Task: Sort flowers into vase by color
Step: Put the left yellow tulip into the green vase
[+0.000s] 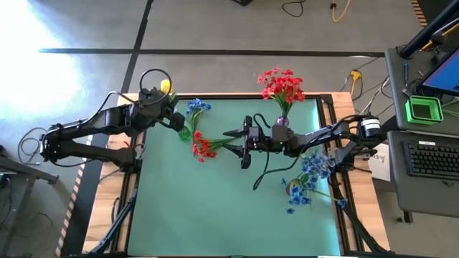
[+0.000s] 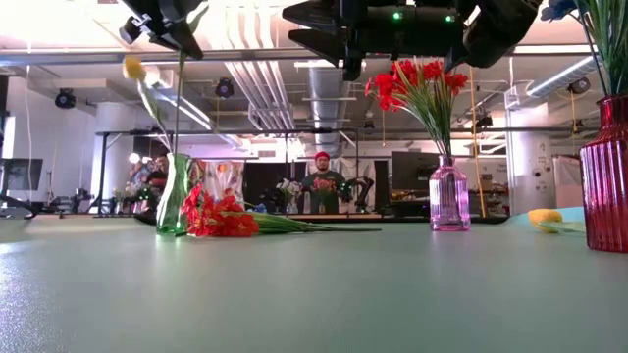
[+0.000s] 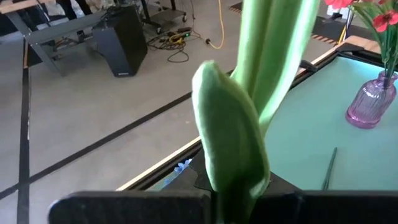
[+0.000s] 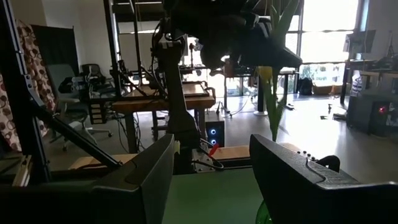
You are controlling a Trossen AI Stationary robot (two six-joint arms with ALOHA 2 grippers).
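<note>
Because the yellow tulip (image 1: 166, 87) needs its own vase, I have the left gripper (image 1: 159, 100) clamped on its stem up at the table's far left corner, above the green vase (image 1: 185, 132). From the left wrist view the green leaves (image 3: 249, 112) fill the space between the fingers, so I judge the hold firm. Blue blossoms (image 1: 197, 107) lie just beside that vase, and a red bunch (image 1: 204, 147) lies flat on the mat (image 1: 215, 208) right of it; either could snag the stem on the way down.

Moving right, the right gripper (image 1: 242, 143) hangs mid-table with its jaws spread and nothing between them, pointing at the red bunch's stems, I'd guess ready to collect it next. Behind it stands the pink vase (image 1: 281, 122), already holding red flowers (image 1: 281, 84).

Farther right, the red vase (image 2: 605, 176) near the table's right edge carries blue flowers (image 1: 310, 175). Another yellow head (image 2: 546, 217) lies on the mat near it, seen only from the low view. A person (image 2: 321, 181) stands well beyond the table.
</note>
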